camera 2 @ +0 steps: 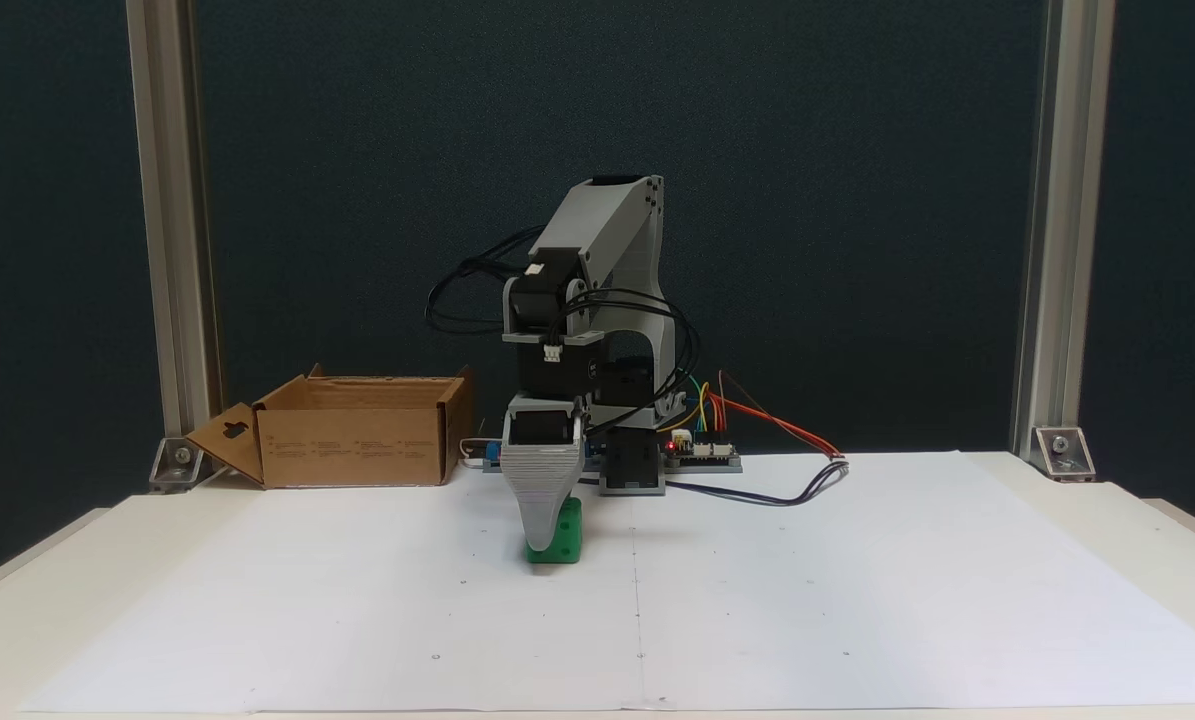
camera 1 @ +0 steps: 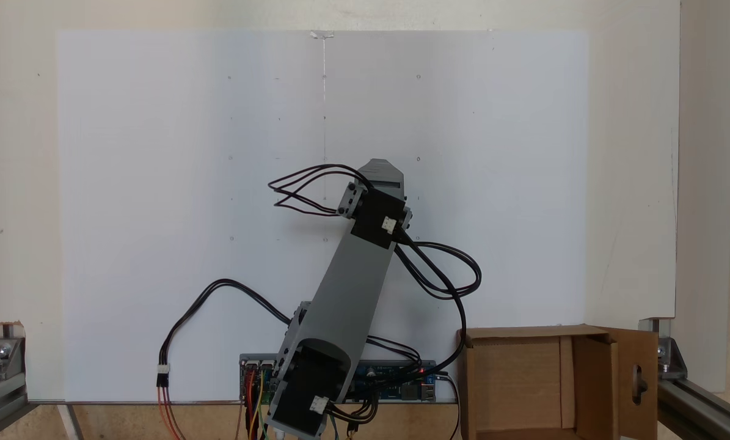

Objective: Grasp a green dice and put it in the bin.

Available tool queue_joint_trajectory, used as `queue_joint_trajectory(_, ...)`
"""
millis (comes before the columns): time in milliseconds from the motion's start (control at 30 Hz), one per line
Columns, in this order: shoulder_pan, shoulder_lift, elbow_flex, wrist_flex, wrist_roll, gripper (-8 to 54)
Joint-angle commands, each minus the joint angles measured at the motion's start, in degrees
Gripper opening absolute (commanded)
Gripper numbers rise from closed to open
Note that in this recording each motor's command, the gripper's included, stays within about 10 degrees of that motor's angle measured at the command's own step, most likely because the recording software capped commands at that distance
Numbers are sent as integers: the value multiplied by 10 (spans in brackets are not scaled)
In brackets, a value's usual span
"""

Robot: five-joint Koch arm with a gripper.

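**Gripper down at the dice, lift and drop still to do**

The dice (camera 2: 560, 533) sits on the white paper (camera 2: 857, 600), out in front of the arm's base, and from my front camera it is still resting on the sheet, not lifted. The gripper (camera 2: 545, 535) comes straight down onto it: one ribbed gray jaw covers the dice's left part, with green showing to the right of the jaw tip and below it. The second jaw lies behind the first for this camera, so I cannot tell whether the jaws are apart or pressed onto the dice. From my top camera the arm (camera 1: 355, 275) covers the dice entirely, which gives me no help there.

The bin (camera 2: 357, 440) stands behind the dice and off to its left in the front camera, well apart from it, beside the arm's base at the back edge of the paper. Its top is open and one flap with a cut-out slot hangs outward. What I can see of its inside from above (camera 1: 517, 379) is bare cardboard.

My judgement: the approach is done and the grasp is either under way or just about to happen. Left to do are confirming the hold, lifting, swinging across to the bin and releasing over its opening.
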Motion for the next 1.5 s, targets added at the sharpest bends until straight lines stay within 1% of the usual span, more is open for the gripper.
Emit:
queue_joint_trajectory(0, 0, 1, -6, 1, 25, 453)
queue_joint_trajectory(967, -12, -12, -5, -11, 33, 432)
queue_joint_trajectory(1067, -14, -18, -5, -13, 33, 419)
queue_joint_trajectory(1167, -13, -24, -5, -13, 33, 390)
queue_joint_trajectory(1467, -8, -24, -5, -33, 33, 390)
